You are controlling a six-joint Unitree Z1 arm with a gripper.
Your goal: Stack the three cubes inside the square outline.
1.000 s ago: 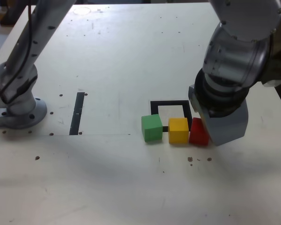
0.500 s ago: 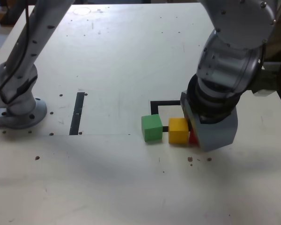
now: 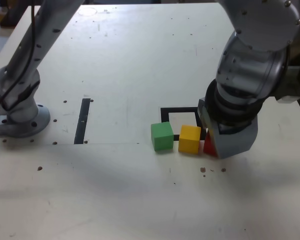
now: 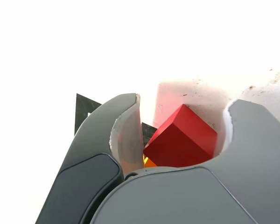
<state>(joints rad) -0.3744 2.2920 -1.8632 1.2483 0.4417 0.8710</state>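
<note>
In the exterior view the green cube (image 3: 162, 136), the yellow cube (image 3: 190, 139) and the red cube (image 3: 208, 145) lie in a row on the white table, along the near side of the square outline (image 3: 177, 109). My gripper (image 3: 215, 147) stands over the red cube and hides most of it. The wrist view shows the red cube (image 4: 179, 137) turned corner-on between the grey jaws of the gripper (image 4: 183, 107), which press against its two sides. A sliver of the yellow cube (image 4: 148, 162) and black pieces of the outline (image 4: 84, 112) show beside one jaw.
A straight black strip (image 3: 82, 120) lies on the table toward the exterior view's left. The arm's round base (image 3: 20, 117) is bolted at the far left. Small dark specks (image 3: 212, 170) dot the table just in front of the gripper.
The gripper came down over the red cube and its jaws closed in on it. The yellow and green cubes stayed where they were.
</note>
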